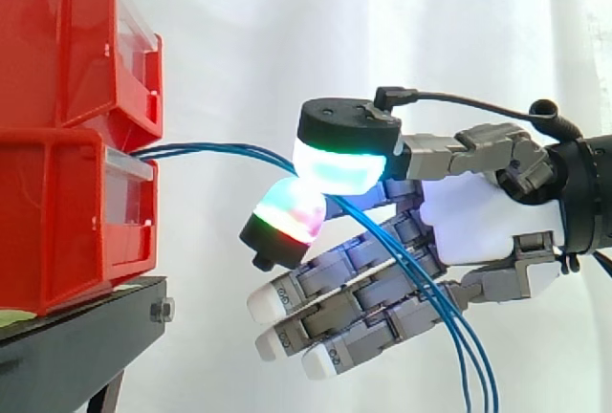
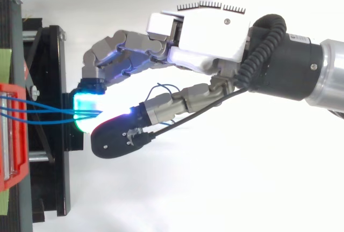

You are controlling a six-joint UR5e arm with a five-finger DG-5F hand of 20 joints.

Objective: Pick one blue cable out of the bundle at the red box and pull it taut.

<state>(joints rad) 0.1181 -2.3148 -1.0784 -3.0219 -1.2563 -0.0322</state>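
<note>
White curtain (image 1: 287, 21) behind, red bins (image 1: 57, 174) stacked at left on a black stand (image 1: 86, 336). From the bins' front, where upper meets lower, blue cables (image 1: 215, 151) run right, nearly level, to the hand (image 1: 478, 212), then droop past its palm to the bottom edge. Thumb and one finger pinch the cables between glowing pads (image 1: 339, 166), cyan-green above, green-red below; other fingers straight, close together, unlit. Number of strands in the pinch: cannot tell. Top view: strands converge at the cyan pad just beside the stand
</note>
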